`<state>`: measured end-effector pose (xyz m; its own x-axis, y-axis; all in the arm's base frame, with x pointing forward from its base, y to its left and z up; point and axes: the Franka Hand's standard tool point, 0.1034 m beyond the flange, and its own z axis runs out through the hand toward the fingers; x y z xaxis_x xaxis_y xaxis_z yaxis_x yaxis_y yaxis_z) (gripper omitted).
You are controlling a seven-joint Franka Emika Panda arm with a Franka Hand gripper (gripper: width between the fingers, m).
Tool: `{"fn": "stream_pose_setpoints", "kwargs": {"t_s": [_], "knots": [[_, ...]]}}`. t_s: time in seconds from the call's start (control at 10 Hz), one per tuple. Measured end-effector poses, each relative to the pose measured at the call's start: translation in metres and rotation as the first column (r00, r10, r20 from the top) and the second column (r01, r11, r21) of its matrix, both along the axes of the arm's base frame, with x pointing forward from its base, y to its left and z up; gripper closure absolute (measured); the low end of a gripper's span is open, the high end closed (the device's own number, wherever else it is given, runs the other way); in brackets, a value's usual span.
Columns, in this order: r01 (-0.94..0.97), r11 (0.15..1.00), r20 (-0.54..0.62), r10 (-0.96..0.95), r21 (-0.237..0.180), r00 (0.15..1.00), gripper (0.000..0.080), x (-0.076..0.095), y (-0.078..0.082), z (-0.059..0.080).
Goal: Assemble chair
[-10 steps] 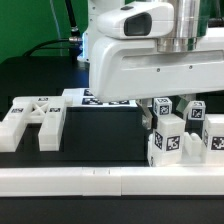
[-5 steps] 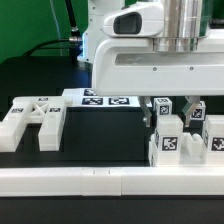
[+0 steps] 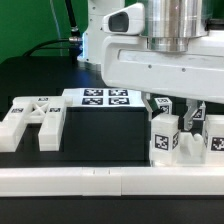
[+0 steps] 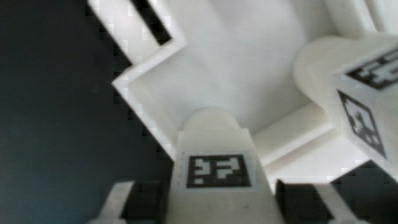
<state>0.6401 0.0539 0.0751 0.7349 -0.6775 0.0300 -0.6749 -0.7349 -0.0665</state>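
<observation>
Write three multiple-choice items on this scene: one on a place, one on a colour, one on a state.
1. The forked white piece lies toward:
A. the exterior view's left
B. the exterior view's right
C. nowhere; it hangs in the air

2. The tabletop is:
A. red
B. black
C. yellow

3. The fingers are:
A. spread wide over nothing
B. out of sight in both views
C. closed on the tagged post

Answers:
1. A, since the piece rests on the table at that side, apart from the arm.
2. B, since the bare surface between the parts is black.
3. C, since the wrist view shows the post's tagged face centred between them.
</observation>
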Motion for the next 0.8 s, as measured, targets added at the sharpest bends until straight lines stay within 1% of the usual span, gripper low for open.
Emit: {"fn": "stream_pose_setpoints", "kwargs": {"t_s": [0.2,0.3,0.4,0.5,0.6,0.7,0.8], "knots": [[0.171,0.985,-0.006,-0.171,0.018,0.985,0.0509,0.0005,0.0006,0.0002],[0.179,0.984,-0.007,-0.178,0.019,0.984,0.0455,0.0004,0.0008,0.0001],[0.158,0.987,-0.006,-0.158,0.017,0.987,0.0455,0.0003,0.0007,0.0001],[0.122,0.992,-0.008,-0.122,0.012,0.993,0.0289,-0.0001,0.0005,0.0],[0.087,0.996,-0.011,-0.087,0.01,0.996,0.0178,-0.0003,0.0004,0.0004],[0.031,1.0,-0.008,-0.031,0.006,0.999,0.0178,-0.0001,-0.0001,0.0005],[-0.124,0.992,-0.004,0.124,-0.004,0.992,0.0155,0.0,-0.0013,0.0005]]}}
